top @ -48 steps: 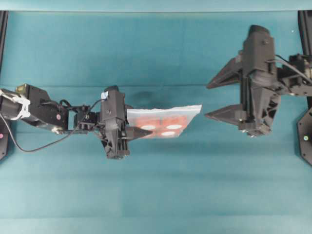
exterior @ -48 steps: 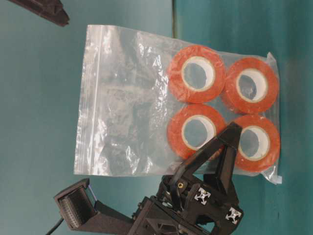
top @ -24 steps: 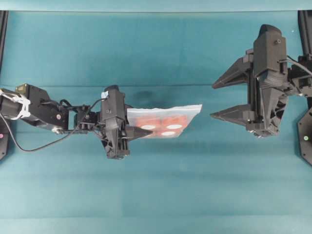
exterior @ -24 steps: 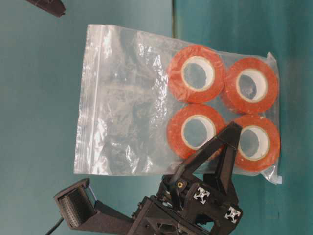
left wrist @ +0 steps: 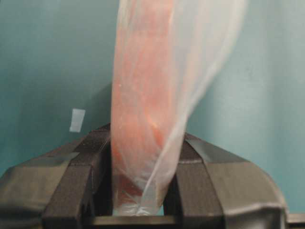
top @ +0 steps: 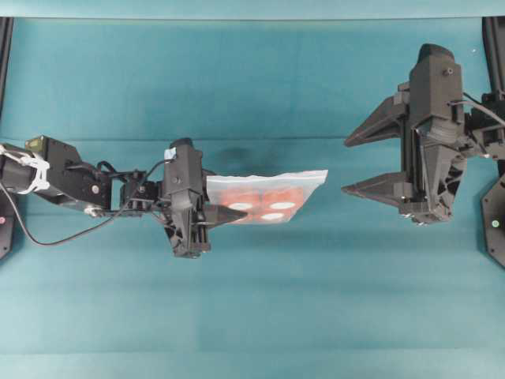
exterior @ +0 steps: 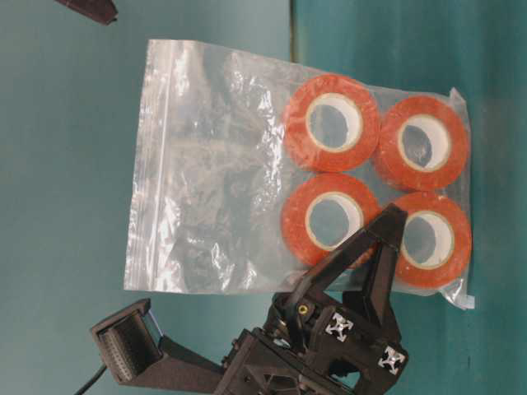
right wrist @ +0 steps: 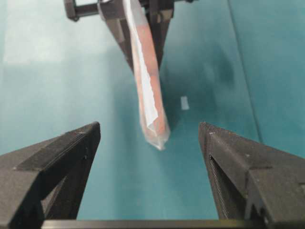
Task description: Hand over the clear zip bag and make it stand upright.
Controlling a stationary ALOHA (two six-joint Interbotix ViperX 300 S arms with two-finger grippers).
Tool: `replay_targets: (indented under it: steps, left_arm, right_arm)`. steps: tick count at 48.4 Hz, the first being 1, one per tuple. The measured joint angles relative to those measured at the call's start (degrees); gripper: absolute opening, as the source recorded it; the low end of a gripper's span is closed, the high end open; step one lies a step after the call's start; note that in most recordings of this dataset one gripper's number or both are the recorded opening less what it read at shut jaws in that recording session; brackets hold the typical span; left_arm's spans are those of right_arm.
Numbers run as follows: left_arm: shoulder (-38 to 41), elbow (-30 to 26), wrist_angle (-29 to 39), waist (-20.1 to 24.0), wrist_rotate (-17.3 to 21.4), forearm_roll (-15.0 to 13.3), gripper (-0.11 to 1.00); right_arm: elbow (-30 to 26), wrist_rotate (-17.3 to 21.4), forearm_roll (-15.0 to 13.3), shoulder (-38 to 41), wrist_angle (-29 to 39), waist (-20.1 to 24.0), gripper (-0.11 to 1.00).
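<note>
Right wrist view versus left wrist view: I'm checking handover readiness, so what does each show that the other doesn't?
Only the right wrist view shows the right gripper open and empty, with the bag's free end hanging ahead of it. Only the left wrist view shows close up the left gripper's fingers pinching the bag from both sides. Both show the clear zip bag edge-on with orange rolls inside.

This looked like a robotics lab bench: a bare teal tabletop (top: 260, 300), two black robot arms mounted at opposite sides, black frame rails (top: 6, 47) at the edges, loose cabling (top: 55, 237).
</note>
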Motion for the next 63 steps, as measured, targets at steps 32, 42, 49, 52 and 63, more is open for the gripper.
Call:
replay_targets:
  steps: [32,42,49,52,63]
  left_arm:
    - [0.0,0.0,0.1,0.0,0.2,0.0,0.24]
    - [0.0,0.0,0.1,0.0,0.2,0.0,0.24]
    - [0.0,0.0,0.1,0.0,0.2,0.0,0.24]
    - [0.1,0.0,0.1,0.0,0.2,0.0,0.24]
    - [0.0,0.0,0.1,0.0,0.2,0.0,0.24]
  right_arm:
    - [0.2,-0.1,0.1,0.0,0.2,0.1,0.88]
    - [0.6,0.0,0.1,0.0,0.2,0.1,0.88]
    - [1.1,0.0,0.1,-0.1,0.3,0.1,0.88]
    - [1.1,0.0,0.1,-0.1,0.3,0.2,0.88]
    - [1.1,-0.1,0.1,0.0,0.3,0.1,0.88]
